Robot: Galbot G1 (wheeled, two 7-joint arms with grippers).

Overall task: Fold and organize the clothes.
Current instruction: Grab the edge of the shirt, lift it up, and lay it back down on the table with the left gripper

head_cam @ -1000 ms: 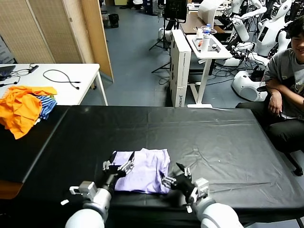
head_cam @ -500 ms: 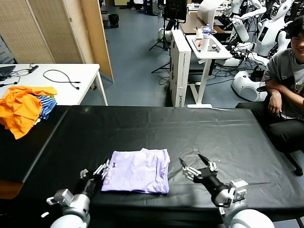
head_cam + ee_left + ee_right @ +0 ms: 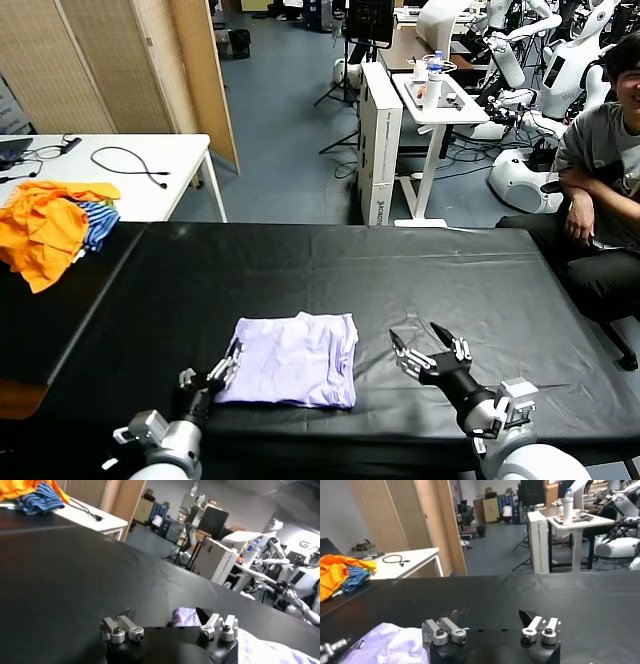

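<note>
- A pale lavender short-sleeved T-shirt of thin fabric (image 3: 292, 373) lies folded into a rough rectangle on the black cloth-covered tabletop (image 3: 330, 275), low and just left of centre in the head view.
- The left pincer (image 3: 222, 369) sits at the shirt's lower left corner, in the bottom left of the frame; its fingers are spread and grasp nothing. Whether they touch the fabric cannot be told.
- In the left wrist view the same pincer (image 3: 170, 628) shows two parted finger pairs, with the lavender shirt (image 3: 186, 615) just beyond them.
- The right pincer (image 3: 430, 350) hovers to the right of the shirt, apart from it, in the lower right of the head view; it is released, fingers splayed.
- The right wrist view shows that pincer (image 3: 491, 629) empty, with the shirt (image 3: 390, 643) in the lower left corner.
- A heap of orange and blue-striped garments (image 3: 50, 226) lies at the far left of the head view, well apart from the shirt, beside a white table (image 3: 150, 175).
- No containers show on the tabletop.
</note>
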